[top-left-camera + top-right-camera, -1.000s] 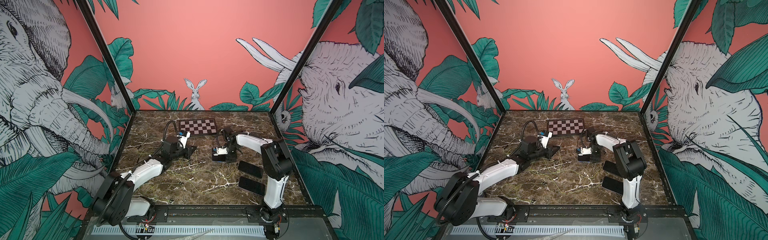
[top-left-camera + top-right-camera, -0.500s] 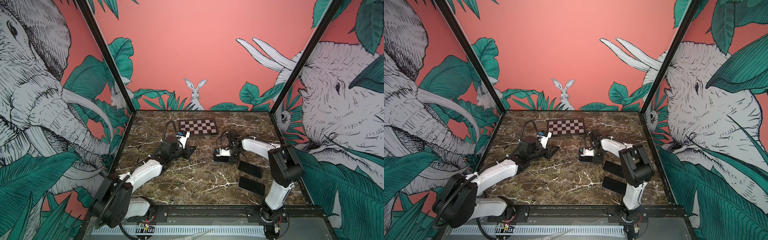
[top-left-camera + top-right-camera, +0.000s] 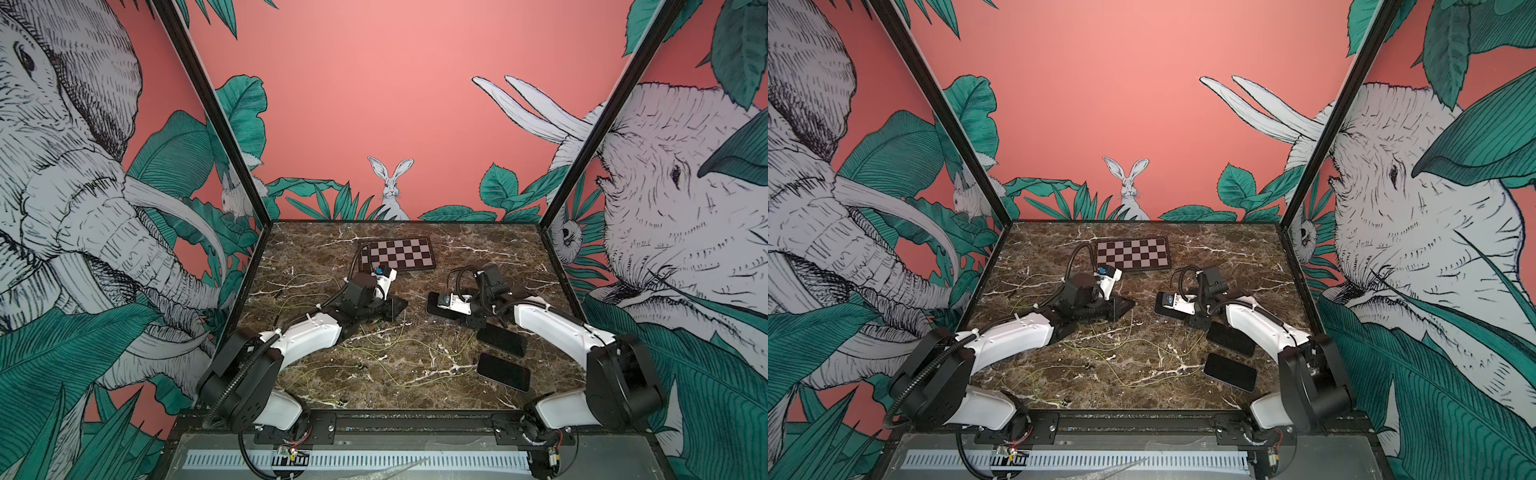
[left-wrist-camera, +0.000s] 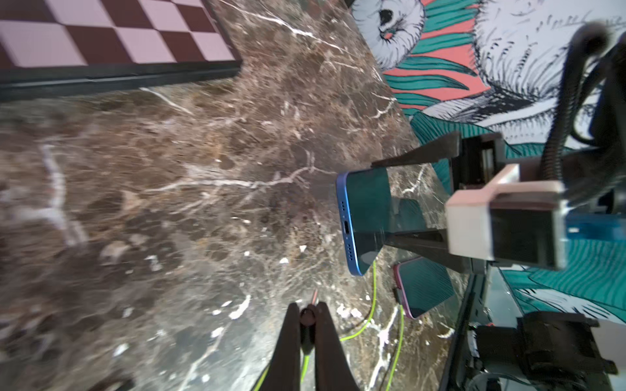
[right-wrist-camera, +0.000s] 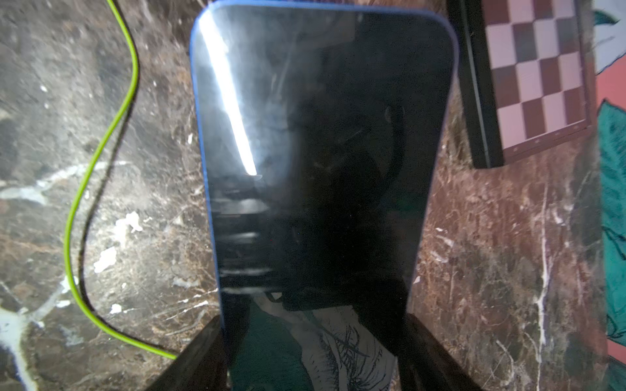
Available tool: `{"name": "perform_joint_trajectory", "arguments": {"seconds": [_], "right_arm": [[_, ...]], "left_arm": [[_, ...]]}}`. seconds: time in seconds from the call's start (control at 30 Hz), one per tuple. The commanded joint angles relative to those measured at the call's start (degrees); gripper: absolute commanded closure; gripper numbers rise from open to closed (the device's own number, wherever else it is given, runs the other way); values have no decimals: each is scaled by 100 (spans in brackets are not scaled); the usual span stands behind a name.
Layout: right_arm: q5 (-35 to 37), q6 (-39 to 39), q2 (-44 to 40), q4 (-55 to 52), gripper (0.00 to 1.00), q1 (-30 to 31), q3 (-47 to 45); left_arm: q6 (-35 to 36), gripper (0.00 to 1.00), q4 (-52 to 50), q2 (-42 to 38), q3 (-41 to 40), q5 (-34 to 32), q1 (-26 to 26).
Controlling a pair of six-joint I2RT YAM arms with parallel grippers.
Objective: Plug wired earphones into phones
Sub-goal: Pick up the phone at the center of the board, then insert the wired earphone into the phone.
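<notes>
My left gripper (image 4: 307, 313) is shut on the dark plug (image 4: 307, 318) of yellow-green wired earphones (image 4: 372, 304); its metal tip points toward a blue-edged phone (image 4: 364, 216). That phone's port end faces the plug, a short gap away. My right gripper (image 5: 315, 338) is shut on this phone (image 5: 321, 152), one finger on each long side. In both top views the left gripper (image 3: 397, 307) (image 3: 1123, 305) faces the held phone (image 3: 435, 306) (image 3: 1160, 308) mid-table. Two more phones (image 3: 500, 338) (image 3: 503, 371) lie flat near the right arm.
A black-framed checkerboard (image 3: 399, 254) lies at the back of the marble table (image 3: 498, 249). Loose yellow-green cords (image 3: 390, 361) trail over the middle and front left. A pink-edged phone (image 4: 425, 291) lies just beside the held one. Walls close the sides.
The right arm's elbow has swung lower and out to the right while its gripper and the phone stayed about where they were. The left arm has moved a little to the right, toward the phone.
</notes>
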Motion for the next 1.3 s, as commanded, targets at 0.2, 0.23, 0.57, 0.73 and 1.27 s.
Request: {"name": "perform_joint_trajectory", "arguments": {"seconds": [0.2, 0.23, 0.57, 0.73, 1.27], "right_arm": [[-302, -108, -456, 634, 36, 7, -236], [-286, -137, -456, 634, 36, 15, -244], [-182, -377, -468, 684, 36, 98, -272], [-188, -421, -508, 786, 36, 120, -330], [-164, -424, -494, 948, 35, 134, -368]], "left_arm": [[-370, 100, 278, 209, 444, 39, -152], [-368, 100, 278, 214, 466, 44, -147], [-332, 100, 284, 375, 623, 391, -152], [-335, 100, 251, 534, 732, 617, -155], [-284, 100, 181, 582, 748, 655, -331]]}}
